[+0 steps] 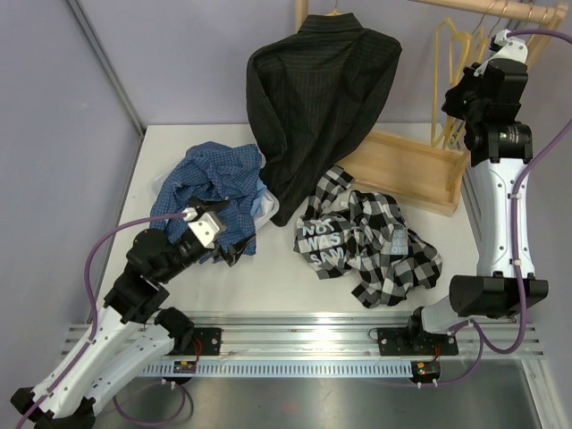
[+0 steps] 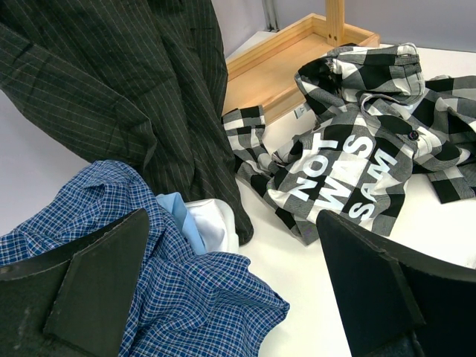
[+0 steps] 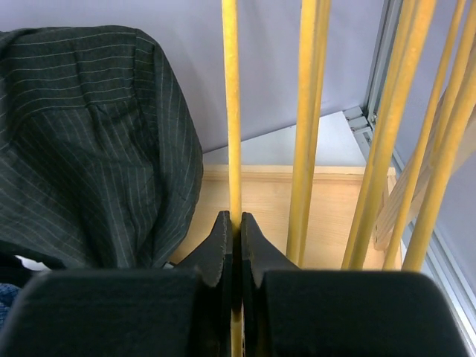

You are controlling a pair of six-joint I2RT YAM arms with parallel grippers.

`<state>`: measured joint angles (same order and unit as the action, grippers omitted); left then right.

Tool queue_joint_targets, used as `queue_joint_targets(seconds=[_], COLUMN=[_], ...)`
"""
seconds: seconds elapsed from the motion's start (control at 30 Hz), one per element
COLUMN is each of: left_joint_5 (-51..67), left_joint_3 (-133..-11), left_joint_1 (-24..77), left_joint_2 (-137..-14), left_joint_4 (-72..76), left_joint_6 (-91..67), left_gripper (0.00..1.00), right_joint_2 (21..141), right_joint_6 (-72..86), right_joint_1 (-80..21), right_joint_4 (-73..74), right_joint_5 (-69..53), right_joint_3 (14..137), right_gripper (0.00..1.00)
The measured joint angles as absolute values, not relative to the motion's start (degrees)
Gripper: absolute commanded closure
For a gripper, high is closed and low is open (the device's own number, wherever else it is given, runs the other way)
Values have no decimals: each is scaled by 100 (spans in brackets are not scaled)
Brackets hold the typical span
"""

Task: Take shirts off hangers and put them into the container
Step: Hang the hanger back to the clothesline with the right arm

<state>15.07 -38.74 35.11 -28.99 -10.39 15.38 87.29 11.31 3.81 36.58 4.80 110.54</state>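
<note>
The black pinstriped shirt (image 1: 322, 98) hangs from the rail on its hanger. The black-and-white check shirt (image 1: 375, 237) lies crumpled on the table. The dark blue check shirt (image 1: 219, 183) is heaped over the container, which shows only a pale edge (image 1: 271, 210). Light blue (image 2: 172, 210) and white cloth (image 2: 212, 223) peek out beneath the blue check shirt. My left gripper (image 1: 234, 248) (image 2: 232, 217) is open just above the blue check shirt's near edge, holding nothing. My right gripper (image 1: 454, 100) (image 3: 236, 223) is shut on a bar of an empty yellow hanger (image 3: 231, 111).
Several bare yellow hangers (image 1: 451, 54) hang together at the rail's right end (image 1: 514, 11). The flat wooden rack base (image 1: 416, 170) lies beneath them, behind the check shirt. A metal frame post (image 1: 103, 63) stands at the back left.
</note>
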Motion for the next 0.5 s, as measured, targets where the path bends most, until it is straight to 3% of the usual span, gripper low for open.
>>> queue_joint_targets(seconds=[0.4,0.5], left_joint_5=[1514,1529], left_joint_3=[-3874,-3874], left_joint_1=[3511,3511], left_joint_2=[-2897,-2897], left_joint_4=[-1037,-1037], left_joint_6=[1535,1535], left_gripper=[1,1], right_joint_2=[8226,8097], right_joint_6=[1240,1221], right_joint_1=[425,434], right_joint_4=[3354,3225], right_joint_5=[226,185], right_joint_3=[10453,10256], right_gripper=[100,90])
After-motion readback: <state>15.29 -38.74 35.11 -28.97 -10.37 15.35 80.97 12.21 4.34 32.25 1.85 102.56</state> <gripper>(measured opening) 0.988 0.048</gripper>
